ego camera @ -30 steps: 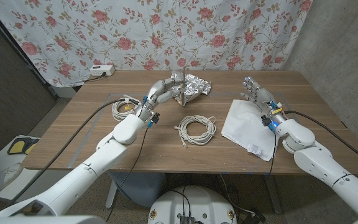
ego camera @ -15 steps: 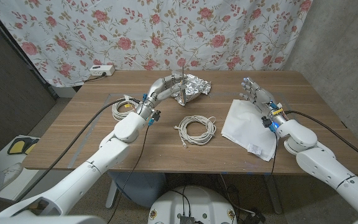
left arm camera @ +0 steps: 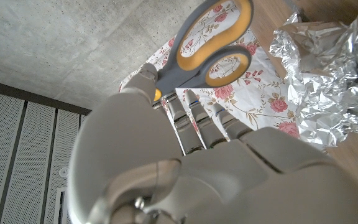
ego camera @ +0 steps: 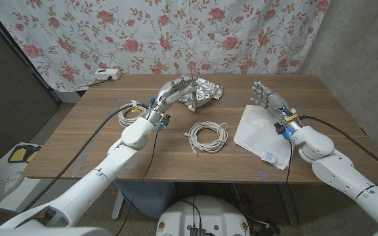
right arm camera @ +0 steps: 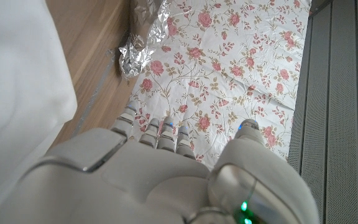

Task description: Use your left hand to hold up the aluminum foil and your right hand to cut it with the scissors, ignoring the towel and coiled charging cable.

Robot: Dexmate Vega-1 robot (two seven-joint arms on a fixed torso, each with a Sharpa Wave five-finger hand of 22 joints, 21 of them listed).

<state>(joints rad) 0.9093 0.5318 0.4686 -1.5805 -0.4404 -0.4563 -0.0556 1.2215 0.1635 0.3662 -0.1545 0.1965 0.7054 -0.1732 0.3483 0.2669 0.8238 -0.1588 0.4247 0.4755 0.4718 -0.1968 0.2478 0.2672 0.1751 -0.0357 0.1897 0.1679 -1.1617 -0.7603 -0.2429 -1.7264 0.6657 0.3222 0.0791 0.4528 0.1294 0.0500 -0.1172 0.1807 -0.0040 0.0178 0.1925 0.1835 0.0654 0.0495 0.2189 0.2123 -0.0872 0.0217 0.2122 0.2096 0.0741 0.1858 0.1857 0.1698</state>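
The left hand (ego camera: 176, 90) holds the scissors (left arm camera: 207, 46), pinched in its fingers. The aluminum foil (ego camera: 202, 92) lies crumpled on the surface (ego camera: 97, 144), just beside that hand. The right hand (ego camera: 266, 98) has its fingers apart and holds nothing, over the towel (ego camera: 261, 134). The scissors are in the wrong hand. A loose pinch could drop them onto the foil.

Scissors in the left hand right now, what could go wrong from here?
1. The left hand holds the scissors, though the task gives them to the right hand; a handover might drop them.
2. Their blades seem to stand up beside the foil and could snag it.
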